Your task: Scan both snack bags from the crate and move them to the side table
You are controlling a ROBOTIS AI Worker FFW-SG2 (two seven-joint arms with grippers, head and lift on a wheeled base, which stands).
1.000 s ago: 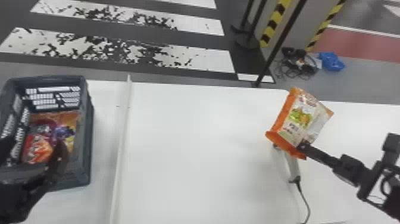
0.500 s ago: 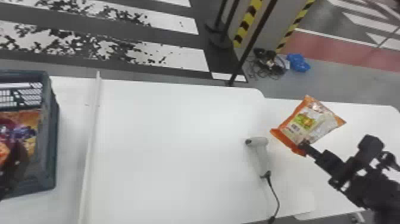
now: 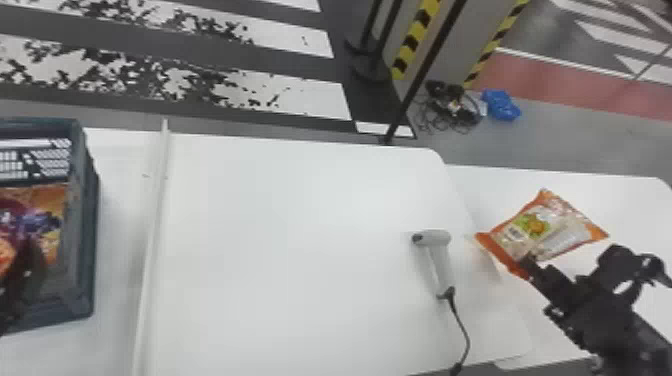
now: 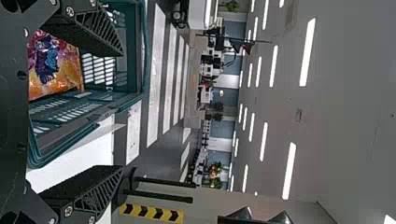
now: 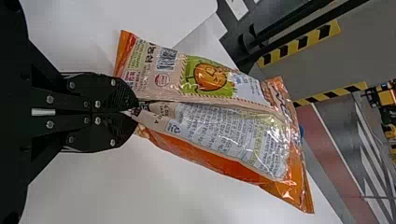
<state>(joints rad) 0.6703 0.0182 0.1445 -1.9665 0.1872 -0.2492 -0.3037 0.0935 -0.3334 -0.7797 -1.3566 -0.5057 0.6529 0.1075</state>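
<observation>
1. Fingers of R gripper (image 3: 528, 261) closed tight on 1 end of orange bag (image 3: 542, 227); rest of bag sticks out past the tips, creased lengthwise, w/ barcode in view in R wrist cam.
2. Bag's pos.: over side table (image 3: 632, 200), just past main table's R edge. Can't tell if any of it touches down.
3. L gripper (image 3: 22, 280) at the crate (image 3: 90, 210), fingers spread apart, nothing b/w them.
4. Crate on table (image 3: 300, 250), L side; orange/purple bag (image 3: 50, 200) inside. More orange-red packaging next to it, partly hidden behind L gripper; exact no. of bags unclear.
5. Scanner (image 3: 434, 260) lies on table nr. the R edge, near held bag, apart from it; cord (image 3: 465, 332) runs to bottom of head view.
6. White strip (image 3: 152, 240) b/w crate & scanner.
7. Floor beyond: cables (image 3: 450, 107) + blue item (image 3: 501, 105) beside them.
</observation>
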